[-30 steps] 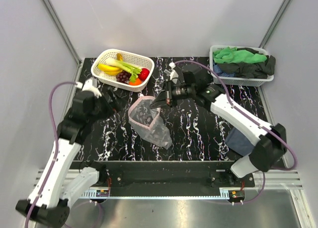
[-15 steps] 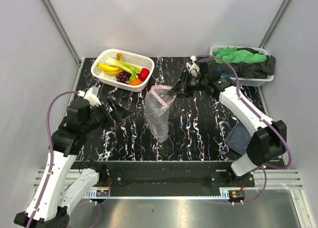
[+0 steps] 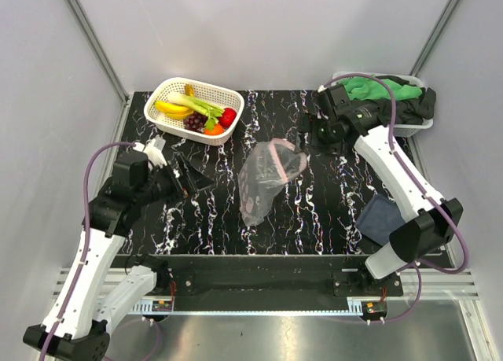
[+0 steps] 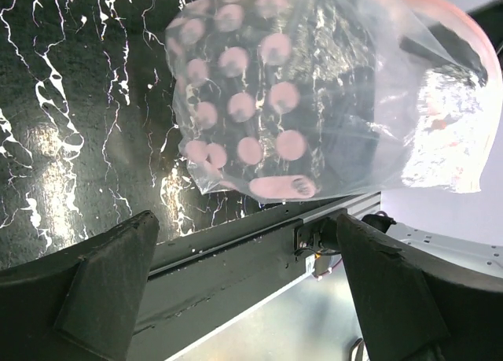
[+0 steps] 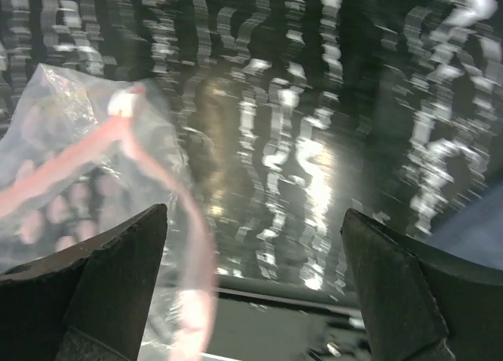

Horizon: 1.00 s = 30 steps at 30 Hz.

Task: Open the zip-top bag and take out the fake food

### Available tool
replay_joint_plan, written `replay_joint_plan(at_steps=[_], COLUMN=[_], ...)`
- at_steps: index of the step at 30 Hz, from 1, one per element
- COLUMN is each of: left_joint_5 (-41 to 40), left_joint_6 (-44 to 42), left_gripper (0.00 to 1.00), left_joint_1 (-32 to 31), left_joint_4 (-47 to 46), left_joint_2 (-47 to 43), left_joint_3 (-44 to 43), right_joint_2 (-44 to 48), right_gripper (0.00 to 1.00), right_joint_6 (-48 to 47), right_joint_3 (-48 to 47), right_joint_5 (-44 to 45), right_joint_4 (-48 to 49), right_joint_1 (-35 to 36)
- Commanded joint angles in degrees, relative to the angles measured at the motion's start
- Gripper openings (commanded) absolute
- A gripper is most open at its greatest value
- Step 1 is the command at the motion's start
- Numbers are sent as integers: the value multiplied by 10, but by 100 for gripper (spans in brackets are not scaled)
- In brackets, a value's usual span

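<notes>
The clear zip-top bag (image 3: 267, 176) with its pink zip strip is in the air over the middle of the black marble table, free of both grippers. It fills the top of the left wrist view (image 4: 314, 93) and the left side of the right wrist view (image 5: 78, 164). The fake food (image 3: 196, 113), with banana, green stalks, grapes, a red fruit and an orange piece, sits in the white lattice basket (image 3: 169, 90) at the back left. My left gripper (image 3: 189, 176) (image 4: 247, 235) is open, left of the bag. My right gripper (image 3: 314, 130) (image 5: 255, 243) is open, behind and right of the bag's mouth.
A white basket (image 3: 338, 84) holding green and black cloths stands at the back right, just behind the right arm. A blue-grey cloth (image 3: 380, 217) lies by the table's right edge. The black front rail (image 3: 251, 263) runs along the near edge.
My right gripper has opened and let go of the bag, then pulled back to the right. The bag has moved right and is still falling towards the table. The left arm barely moved.
</notes>
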State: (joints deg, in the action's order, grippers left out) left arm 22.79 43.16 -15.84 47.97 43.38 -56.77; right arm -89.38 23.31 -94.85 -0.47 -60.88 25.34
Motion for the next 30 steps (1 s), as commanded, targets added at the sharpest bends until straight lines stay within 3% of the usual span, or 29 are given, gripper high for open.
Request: replay_joint_plan(at_steps=[1,8,15,18,21,22,23,29,30], left_joint_5=[14,67,66,88,92,92,96,111,104], left_joint_6=[-2,5,32,57,69,75,93,204,220], left_gripper=[99,99,99,99,99,99,99,99,99], left_joint_1=[2,2,2,1,-5,-8,-14,-44,-49], left_joint_4=[-16,-36,-54,-72,-102,-128,-146,-354,-435], left_joint_2=[13,66,60,56,37,30,15,-57,-89], left_joint_3=[-42,-40,-8,17,34,46,56,137,151], right_joint_2=[53,57,90,98,130,141,162,279,296], right_gripper=[100,100,100,100,100,100,100,100,100], right_joint_6=[-14,13,15,20,23,24,32,90,96], right_joint_3=[-22,22,-12,-15,26,40,71,176,184], right_joint_5=[151,203,246,177,29,-57,-79,-218,-245], right_joint_4=[-85,-139,-194,-189,-131,-110,-77,65,80], right_joint_1=[-3,-93,-101,-101,-101,-101,-98,-95,-95])
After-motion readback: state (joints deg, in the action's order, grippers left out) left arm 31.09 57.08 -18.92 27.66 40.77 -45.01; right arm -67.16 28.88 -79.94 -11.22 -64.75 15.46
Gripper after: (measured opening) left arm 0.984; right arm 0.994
